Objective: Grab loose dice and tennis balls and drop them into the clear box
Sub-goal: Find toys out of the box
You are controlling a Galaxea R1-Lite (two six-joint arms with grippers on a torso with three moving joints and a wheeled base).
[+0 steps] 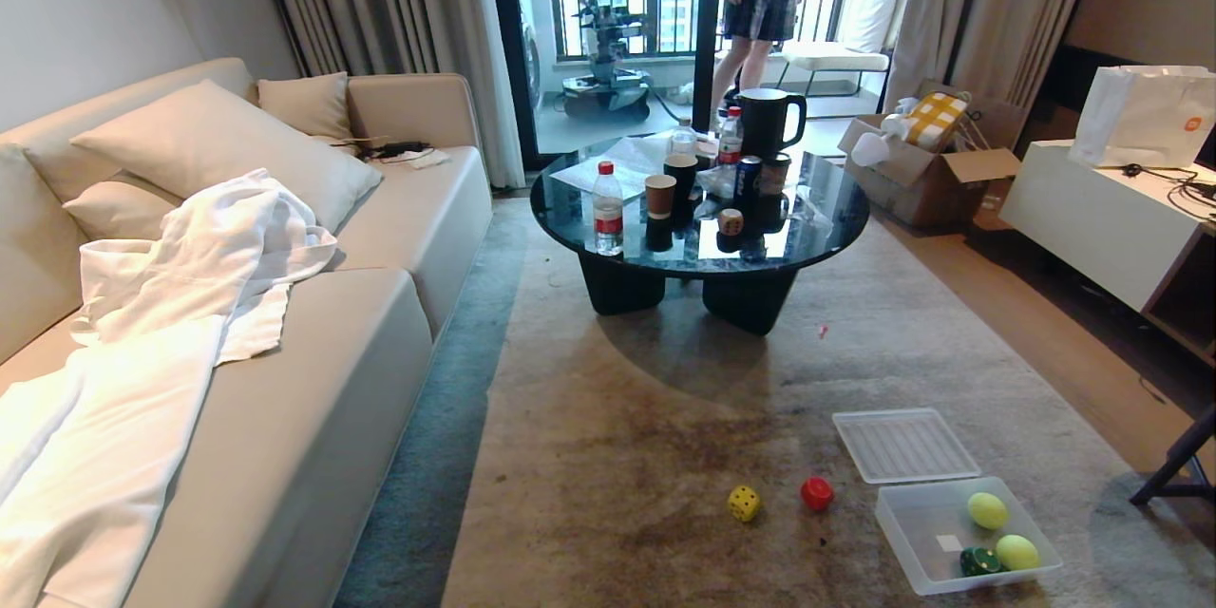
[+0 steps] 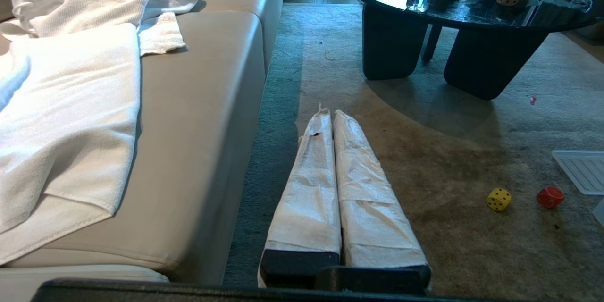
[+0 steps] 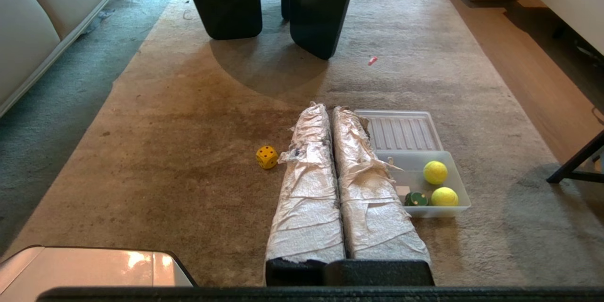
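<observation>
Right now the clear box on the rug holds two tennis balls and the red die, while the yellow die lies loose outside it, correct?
Not quite. The die in the clear box with the two tennis balls is the dark green die; the red die lies loose beside the yellow die, as the head view shows.

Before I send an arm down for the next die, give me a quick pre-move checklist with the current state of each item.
1. Clear box open and uncovered: ok; its lid lies flat on the rug beside it.
2. Tennis balls boxed: ok; both are inside with the dark green die.
3. Loose targets located: ok; yellow die and red die sit apart on the rug, left of the box.
4. Beige die: not ok; it is on the round table among bottles and cups.
5. Right gripper ready to grasp: not ok; shut and empty.
6. Left gripper: not ok; also shut, empty.
</observation>
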